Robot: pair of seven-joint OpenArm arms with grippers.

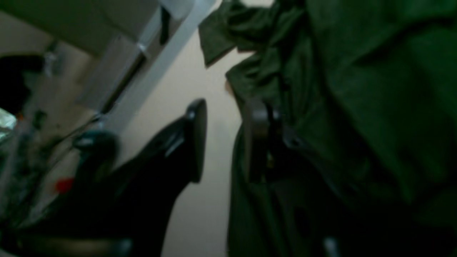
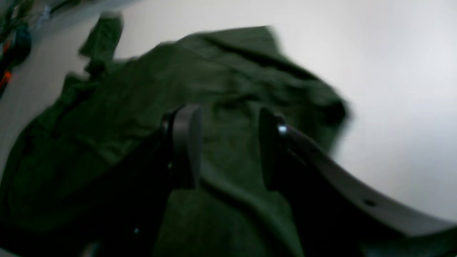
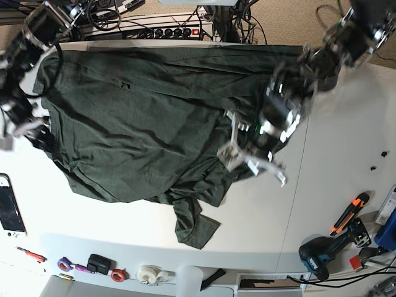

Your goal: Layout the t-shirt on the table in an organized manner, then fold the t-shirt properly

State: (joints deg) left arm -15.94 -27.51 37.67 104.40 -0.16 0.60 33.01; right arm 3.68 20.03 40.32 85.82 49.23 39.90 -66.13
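A large dark forest-green knit t-shirt [image 3: 142, 124] lies spread but rumpled over the wide smooth white bench [image 3: 334, 204], reaching its far edge, with one short sleeve trailing toward the near edge. The left claw [image 3: 255, 159] hangs over the shirt's edge near the middle of the bench; in the left wrist view its black fingers [image 1: 196, 142] stand apart, one over bare bench and one against cloth, grasping nothing. The right claw [image 2: 225, 150] hovers at the shirt's opposite side, fingers spread with only cloth behind the gap.
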